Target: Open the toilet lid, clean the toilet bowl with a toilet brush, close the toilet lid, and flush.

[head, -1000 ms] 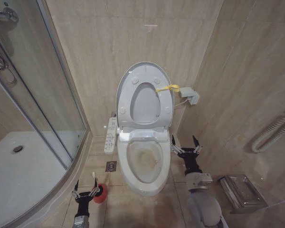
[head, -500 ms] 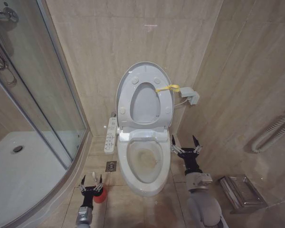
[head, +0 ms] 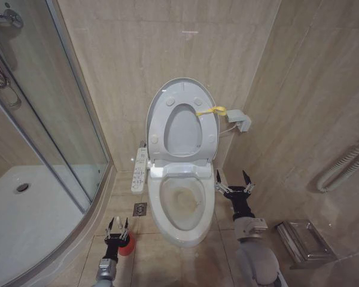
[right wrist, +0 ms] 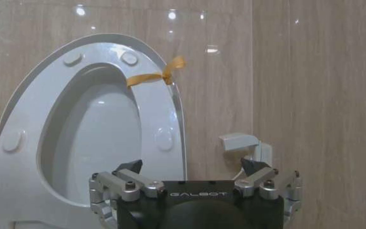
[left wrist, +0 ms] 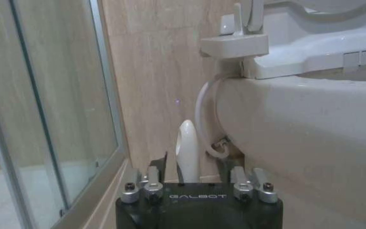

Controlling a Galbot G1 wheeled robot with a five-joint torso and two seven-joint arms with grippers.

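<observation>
The toilet lid (head: 182,122) stands raised against the back wall with its yellow strap loop (head: 212,111) at the edge, above the stained toilet bowl (head: 182,203). The toilet brush (left wrist: 187,150) stands on the floor left of the bowl, its white handle rising between the spread fingers of the left gripper (head: 117,226), which has not closed on it; the red cup holder (head: 127,244) is partly hidden behind that gripper, and the bristle head cannot be seen. "GALBOT" reads on both gripper bodies, and the right gripper (head: 232,180) hangs wide apart and empty just right of the bowl.
</observation>
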